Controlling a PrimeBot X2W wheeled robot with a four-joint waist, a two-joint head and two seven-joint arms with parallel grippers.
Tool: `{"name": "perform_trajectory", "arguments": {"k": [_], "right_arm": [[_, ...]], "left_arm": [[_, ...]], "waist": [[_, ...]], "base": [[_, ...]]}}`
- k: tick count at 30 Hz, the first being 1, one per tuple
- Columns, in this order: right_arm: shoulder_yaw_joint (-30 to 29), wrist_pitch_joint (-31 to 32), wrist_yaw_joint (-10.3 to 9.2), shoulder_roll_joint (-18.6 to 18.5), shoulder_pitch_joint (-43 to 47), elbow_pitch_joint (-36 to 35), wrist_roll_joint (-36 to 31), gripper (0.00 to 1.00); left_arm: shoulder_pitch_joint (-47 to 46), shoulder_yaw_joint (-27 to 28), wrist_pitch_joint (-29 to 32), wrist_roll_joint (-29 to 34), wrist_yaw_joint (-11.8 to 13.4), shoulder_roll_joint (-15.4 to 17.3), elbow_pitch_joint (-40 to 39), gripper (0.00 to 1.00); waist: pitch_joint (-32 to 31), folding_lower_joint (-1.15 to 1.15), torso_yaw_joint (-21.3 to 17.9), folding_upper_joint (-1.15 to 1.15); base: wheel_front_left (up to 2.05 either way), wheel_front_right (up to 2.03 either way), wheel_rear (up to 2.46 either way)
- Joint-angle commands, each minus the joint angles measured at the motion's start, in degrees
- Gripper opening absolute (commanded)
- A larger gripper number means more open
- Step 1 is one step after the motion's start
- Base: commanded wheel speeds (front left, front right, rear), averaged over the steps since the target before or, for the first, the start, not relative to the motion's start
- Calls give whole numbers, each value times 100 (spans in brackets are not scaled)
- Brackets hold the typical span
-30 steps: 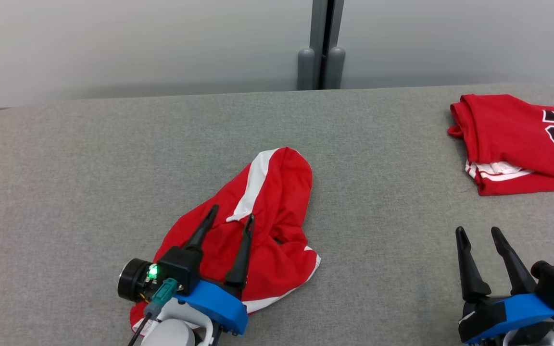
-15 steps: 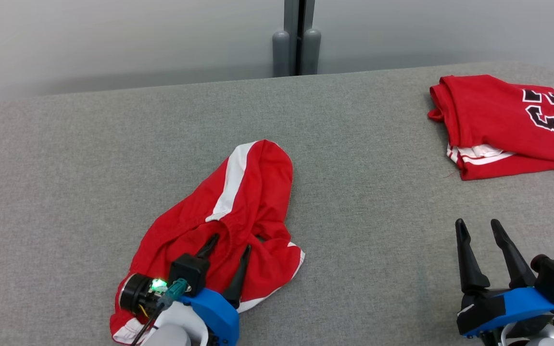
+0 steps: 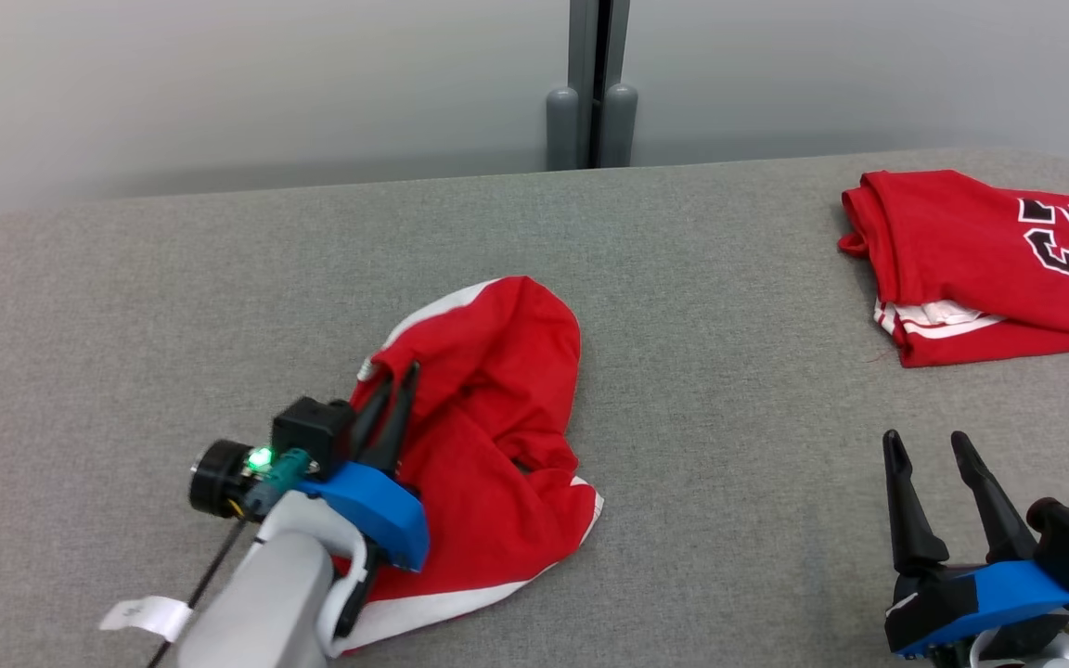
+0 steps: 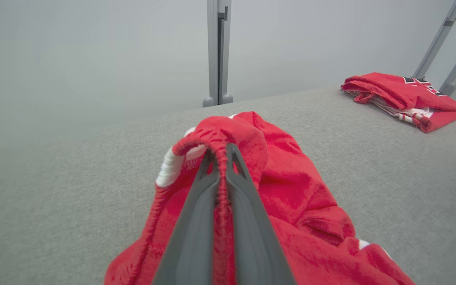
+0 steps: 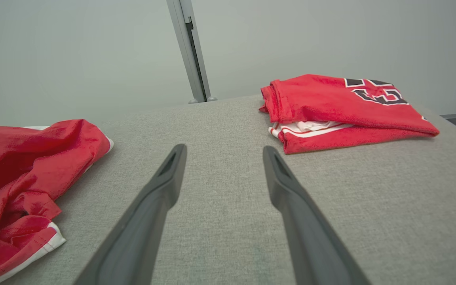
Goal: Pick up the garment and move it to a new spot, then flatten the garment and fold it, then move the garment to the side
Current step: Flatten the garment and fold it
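Grey upholstered table [image 3: 739, 445], pale wall [image 3: 219, 83]

Crumpled red garment [image 3: 497, 399] with white trim, gathered edge raised, on grey table [image 3: 739, 417].

Even, diffuse light; soft shadows; sharp focus; wide-angle stretch in wrist views

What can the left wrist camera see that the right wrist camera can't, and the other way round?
Left wrist view: the left gripper, its two fingers shut tight on a bunched edge of the crumpled red garment.

Right wrist view: the right gripper, fingers wide open with nothing between them, over a bare patch of the grey table.

Both views: the crumpled red garment, the folded red jersey with black numbers on it, the grey table, and the grey post standing behind the table.
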Motion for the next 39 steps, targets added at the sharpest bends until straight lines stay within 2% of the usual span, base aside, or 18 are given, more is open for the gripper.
{"name": "perform_trajectory", "arguments": {"k": [1,10,15,19,20,21,22,27,39], "right_arm": [[-1,-7,4,-4,44,3,-31,100],[42,-1,4,-5,-36,-7,-33,100],[29,-33,4,-4,-90,20,-38,100],[6,-71,4,-4,-143,47,-51,100],[1,-72,4,-4,-146,52,-58,100],[0,-69,4,-5,-146,67,-64,100],[-5,-73,4,-5,-145,74,-61,100],[-15,-60,4,-5,-141,122,-69,100],[-18,-60,4,-5,48,228,-27,100]], "left_arm": [[-114,49,-56,-9,31,115,-32,0],[-381,753,-46,-260,247,945,-184,0],[-231,983,-64,-413,297,1190,142,0],[-190,1137,-162,-568,281,1179,575,0],[-168,1157,-174,-576,266,1149,663,25],[-158,1148,-199,-542,253,1131,725,39],[-170,1159,-205,-539,249,1089,772,100],[-110,1251,-242,-489,169,934,731,100],[1179,1632,-243,-7,276,647,-679,100]], "waist": [[2,0,19,0],[124,0,3,0],[283,0,-88,0],[389,0,-139,0],[398,0,-134,0],[401,0,-128,0],[403,0,-114,0],[333,0,23,0],[-112,0,518,0]], "base": [[0,0,0],[0,0,0],[0,0,0],[0,0,0],[0,0,0],[0,0,0],[0,0,0],[0,0,0],[0,0,0]]}}
